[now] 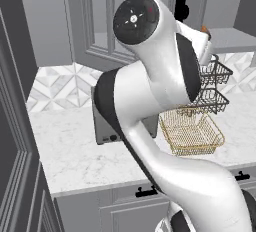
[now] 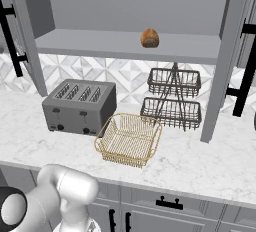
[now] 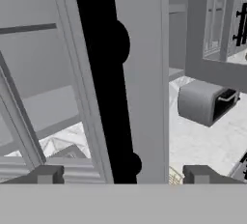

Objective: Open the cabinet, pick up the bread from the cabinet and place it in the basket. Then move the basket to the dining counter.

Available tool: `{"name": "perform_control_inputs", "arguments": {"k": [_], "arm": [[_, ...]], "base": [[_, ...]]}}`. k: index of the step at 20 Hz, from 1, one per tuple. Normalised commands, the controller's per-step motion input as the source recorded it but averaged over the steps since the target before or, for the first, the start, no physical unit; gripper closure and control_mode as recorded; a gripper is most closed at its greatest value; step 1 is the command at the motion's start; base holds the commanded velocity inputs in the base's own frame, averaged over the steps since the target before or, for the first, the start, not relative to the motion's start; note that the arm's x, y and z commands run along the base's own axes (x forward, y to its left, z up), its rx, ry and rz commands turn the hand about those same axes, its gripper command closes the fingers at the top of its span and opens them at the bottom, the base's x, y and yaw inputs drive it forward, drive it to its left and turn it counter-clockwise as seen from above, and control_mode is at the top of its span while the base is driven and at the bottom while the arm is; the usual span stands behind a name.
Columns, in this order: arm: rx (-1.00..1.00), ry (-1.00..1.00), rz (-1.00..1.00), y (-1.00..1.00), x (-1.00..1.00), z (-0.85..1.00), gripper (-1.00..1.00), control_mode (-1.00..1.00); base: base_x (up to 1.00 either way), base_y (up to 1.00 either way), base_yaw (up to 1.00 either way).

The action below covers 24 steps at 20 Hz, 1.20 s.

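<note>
The grey wall cabinet stands open, and on its grey shelf lies the small golden-brown bread roll, alone and upright. In the hand view the two dark finger tips of the gripper stand wide apart and hold nothing. Between them rises the long black bar handle of the cabinet door; it does not touch either tip.

Beyond the right tip a small part of the golden wire-mesh basket is seen, and further that way another grey kitchen appliance, not the toaster. From the right base view, the basket rests on the white marble worktop, just beside the toaster and in front of the dark two-tier wire rack. The bread is above the rack, well apart from the basket.
</note>
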Motion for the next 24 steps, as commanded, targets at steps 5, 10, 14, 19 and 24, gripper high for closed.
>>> {"name": "perform_control_inputs", "arguments": {"k": [5,10,14,19,24], "arm": [[0.32,-0.01,0.58,-0.39,-0.85,-0.02,-1.00,-1.00],[0.35,0.02,0.61,-0.39,-0.53,0.00,-1.00,-1.00],[0.42,0.13,0.39,-0.71,-0.01,0.00,-1.00,-1.00],[0.38,0.02,0.07,-0.61,0.22,0.00,-1.00,-1.00],[0.30,0.07,0.00,-0.09,0.32,-0.10,-1.00,-1.00]], "base": [[0.00,0.00,0.00],[0.00,0.00,0.00],[0.00,0.00,0.00],[0.00,0.00,0.00],[0.00,0.00,0.00]]}}
